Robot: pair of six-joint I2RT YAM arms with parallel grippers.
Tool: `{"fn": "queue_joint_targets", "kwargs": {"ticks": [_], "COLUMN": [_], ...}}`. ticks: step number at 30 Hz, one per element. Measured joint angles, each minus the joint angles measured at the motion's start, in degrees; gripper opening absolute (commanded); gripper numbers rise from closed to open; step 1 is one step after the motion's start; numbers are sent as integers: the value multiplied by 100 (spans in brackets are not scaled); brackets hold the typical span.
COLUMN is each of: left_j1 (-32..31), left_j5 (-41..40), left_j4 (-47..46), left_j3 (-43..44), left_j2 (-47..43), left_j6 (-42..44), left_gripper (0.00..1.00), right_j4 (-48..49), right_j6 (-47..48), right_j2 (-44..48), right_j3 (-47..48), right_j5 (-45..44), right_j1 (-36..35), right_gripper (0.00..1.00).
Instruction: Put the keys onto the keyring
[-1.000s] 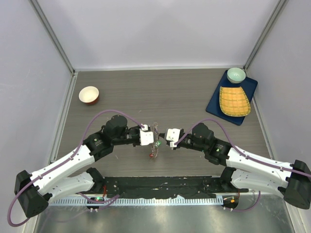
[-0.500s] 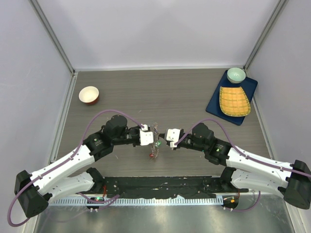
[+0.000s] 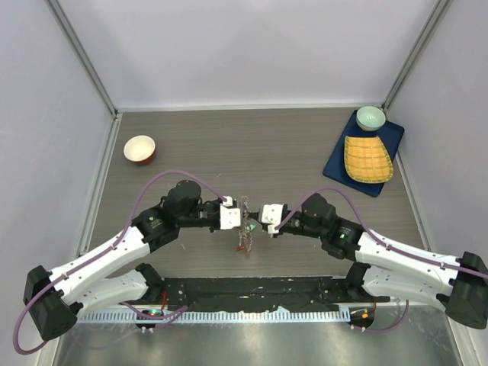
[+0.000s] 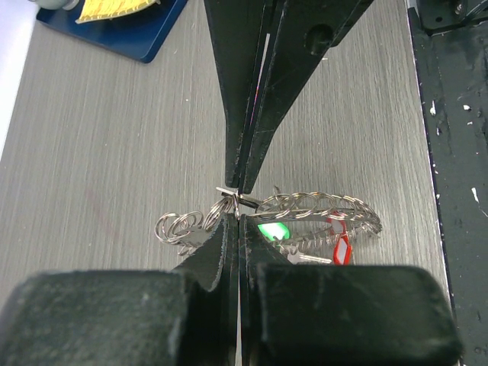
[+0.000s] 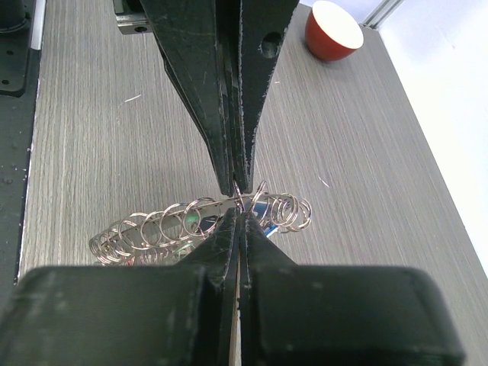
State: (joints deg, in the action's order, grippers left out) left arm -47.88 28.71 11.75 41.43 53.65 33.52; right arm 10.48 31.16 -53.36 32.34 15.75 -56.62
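Observation:
The keyring (image 3: 245, 229) hangs on edge between the two grippers above the middle of the table. Small silver rings are strung along it, and keys (image 3: 242, 245) dangle below. In the left wrist view the keyring (image 4: 320, 204) carries a green tag (image 4: 273, 230) and a red tag (image 4: 339, 245). My left gripper (image 3: 240, 216) is shut on the ring's wire (image 4: 239, 217). My right gripper (image 3: 252, 216) faces it tip to tip and is shut on the same spot of the keyring (image 5: 152, 221), with its tips (image 5: 242, 210) against the left fingers (image 5: 229, 152).
A red bowl (image 3: 139, 149) stands at the back left and shows in the right wrist view (image 5: 333, 30). A blue tray (image 3: 338, 164) at the back right holds a yellow woven mat (image 3: 367, 158) and a pale green bowl (image 3: 370, 117). A black rail (image 3: 252, 290) runs along the near edge.
Both grippers and the keyring have barely moved. Both grips are unchanged.

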Motion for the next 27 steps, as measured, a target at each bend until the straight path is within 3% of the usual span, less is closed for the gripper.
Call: {"fn": "queue_joint_targets", "kwargs": {"ticks": [17,27], "left_j1": [-2,-7], "left_j5": [72,50], "left_j4": [-17,-17], "left_j3": [15,15], "left_j2": [50,44], "left_j6": [-4,-13], "left_gripper": [0,0], "right_j4": [-66,-63], "right_j6": [-144,-330], "right_j2": [116,149], "right_j3": [-44,-42], "right_j5": [0,-42], "right_j1": [-2,-2], "right_gripper": [1,20]}}
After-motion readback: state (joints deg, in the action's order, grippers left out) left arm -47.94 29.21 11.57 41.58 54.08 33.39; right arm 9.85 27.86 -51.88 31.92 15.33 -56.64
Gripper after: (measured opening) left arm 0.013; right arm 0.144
